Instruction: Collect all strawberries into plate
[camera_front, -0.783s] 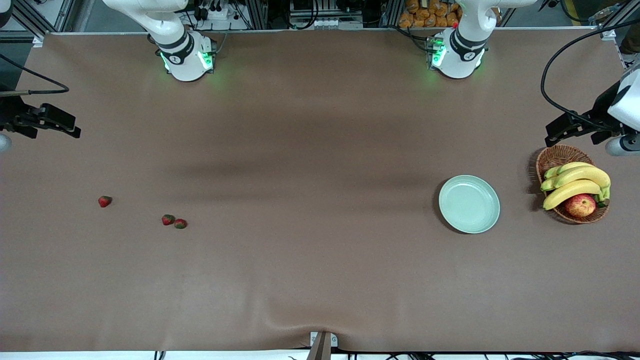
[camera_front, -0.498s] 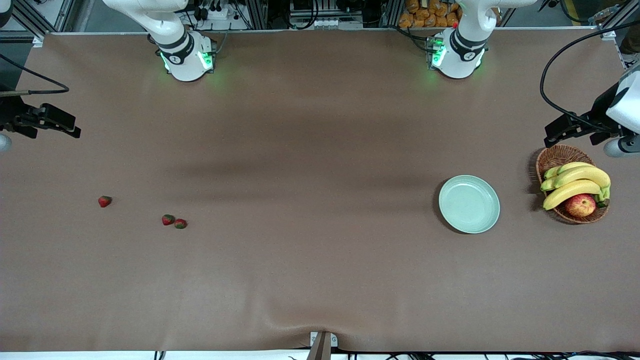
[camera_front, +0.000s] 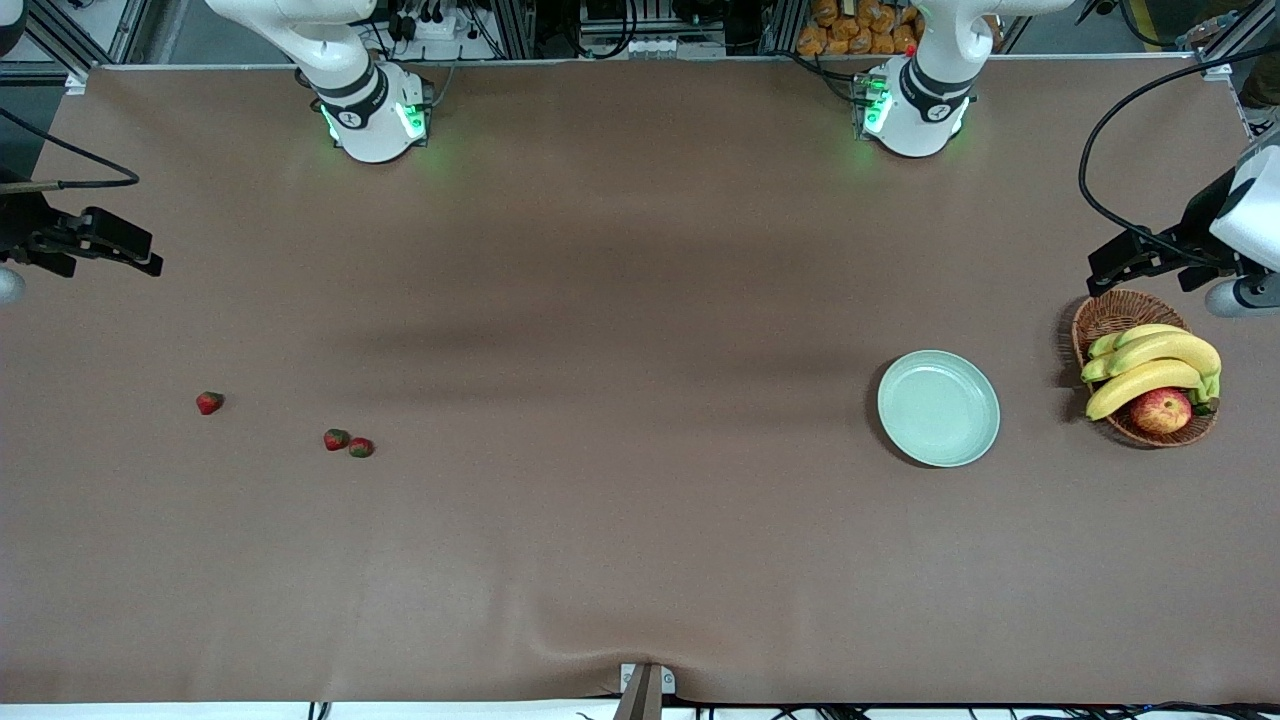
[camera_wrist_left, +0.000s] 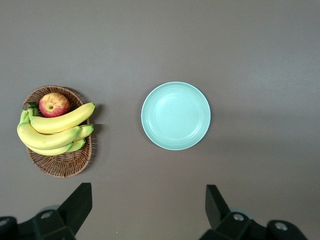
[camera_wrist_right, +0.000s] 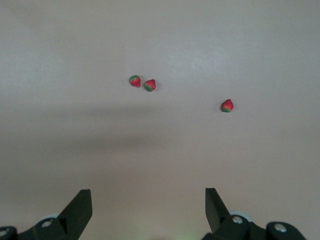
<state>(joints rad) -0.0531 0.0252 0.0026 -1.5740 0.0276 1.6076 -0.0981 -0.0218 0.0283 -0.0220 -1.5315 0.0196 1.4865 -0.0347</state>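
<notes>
Three small red strawberries lie on the brown table toward the right arm's end: one alone (camera_front: 209, 402) and two close together. They also show in the right wrist view (camera_wrist_right: 227, 105) (camera_wrist_right: 149, 85) (camera_wrist_right: 135, 81). The pale mint-green plate (camera_front: 938, 407) sits empty toward the left arm's end and shows in the left wrist view (camera_wrist_left: 175, 115). My right gripper (camera_front: 140, 255) (camera_wrist_right: 148, 200) hangs open and empty high over the table's edge at its end. My left gripper (camera_front: 1110, 262) (camera_wrist_left: 148, 200) hangs open and empty high above the basket's end.
A brown wicker basket (camera_front: 1108, 312) with bananas (camera_front: 1150, 365) and a red-yellow apple (camera_front: 1160, 410) stands beside the plate, toward the left arm's end; the left wrist view shows it too (camera_wrist_left: 60, 164). A black cable (camera_front: 1100, 140) loops above that corner.
The left arm's hand has shifted very slightly. The strawberries, plate, basket and right gripper are where they were.
</notes>
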